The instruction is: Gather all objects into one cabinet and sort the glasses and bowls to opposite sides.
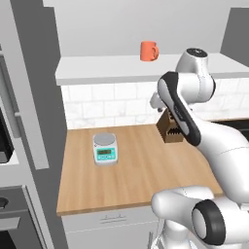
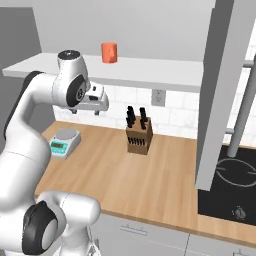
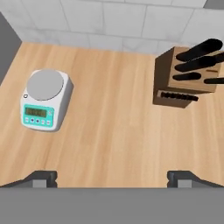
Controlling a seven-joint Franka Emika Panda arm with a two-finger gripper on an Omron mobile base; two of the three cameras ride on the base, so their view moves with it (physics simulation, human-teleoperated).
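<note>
An orange-red mug (image 1: 149,50) (image 2: 109,52) stands alone on the pale shelf board (image 1: 97,69) (image 2: 155,72) of the cabinet, its handle to the right in the left base view. The cabinet's grey door (image 2: 220,95) hangs open at the right, with a long bar handle (image 2: 243,110). My gripper (image 3: 112,177) is open with nothing between its fingertips (image 3: 43,177). It points down at the wooden counter from below the shelf, well under the mug. The hand (image 2: 96,102) sits left of the knife block. The bowls are out of view.
On the wooden counter (image 1: 136,175) stand a white kitchen scale (image 1: 105,148) (image 3: 43,99) and a knife block (image 2: 139,134) (image 3: 186,78) near the tiled wall. A black cooktop (image 2: 235,182) lies at the right. A tall grey panel (image 1: 34,87) borders the counter's left.
</note>
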